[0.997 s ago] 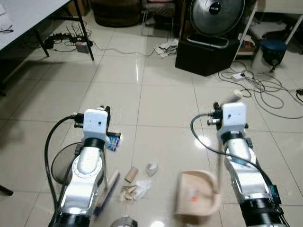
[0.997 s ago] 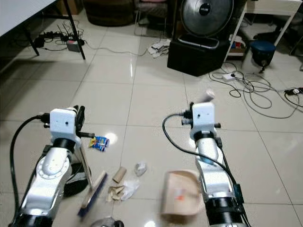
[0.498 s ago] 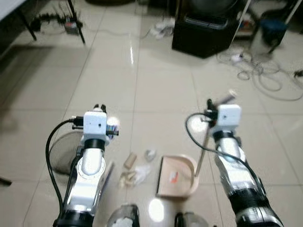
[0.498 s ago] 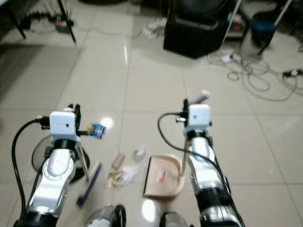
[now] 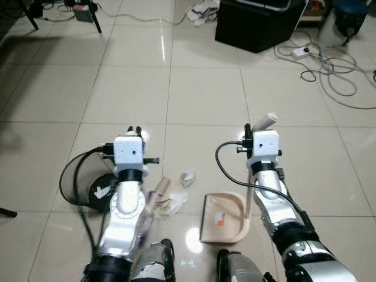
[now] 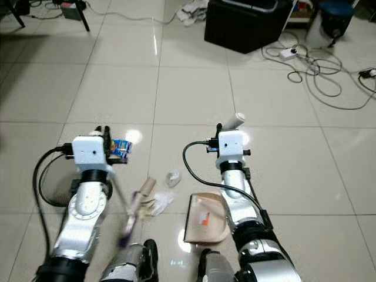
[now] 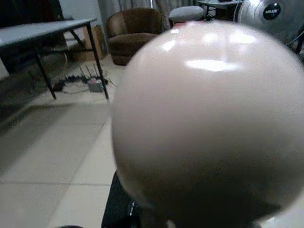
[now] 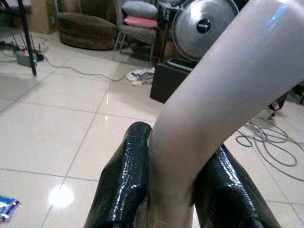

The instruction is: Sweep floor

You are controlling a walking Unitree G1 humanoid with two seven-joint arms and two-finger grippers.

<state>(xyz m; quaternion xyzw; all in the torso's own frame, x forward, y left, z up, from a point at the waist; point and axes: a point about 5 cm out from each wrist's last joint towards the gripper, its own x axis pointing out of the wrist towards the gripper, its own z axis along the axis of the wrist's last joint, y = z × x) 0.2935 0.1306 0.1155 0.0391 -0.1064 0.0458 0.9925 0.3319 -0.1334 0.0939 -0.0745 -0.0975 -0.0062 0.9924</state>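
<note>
I am holding the beige plastic dustpan [image 5: 223, 218] flat on the tiled floor; the right gripper [image 8: 164, 190] fingers are gripping its handle. The left gripper [image 5: 136, 130] fingers are gripping the brush handle, and the blue-bristled brush [image 6: 130, 218] is blurring left of the dustpan. The crumpled paper scraps [image 5: 173, 202] are lying just left of it, so I should be brushing low and slowly toward its open edge.

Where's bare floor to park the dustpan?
Free: tiles ahead of both arms, up to the black box; also right of the right arm, short of the cables. Crowded: litter beside the dustpan, between the arms.
</note>
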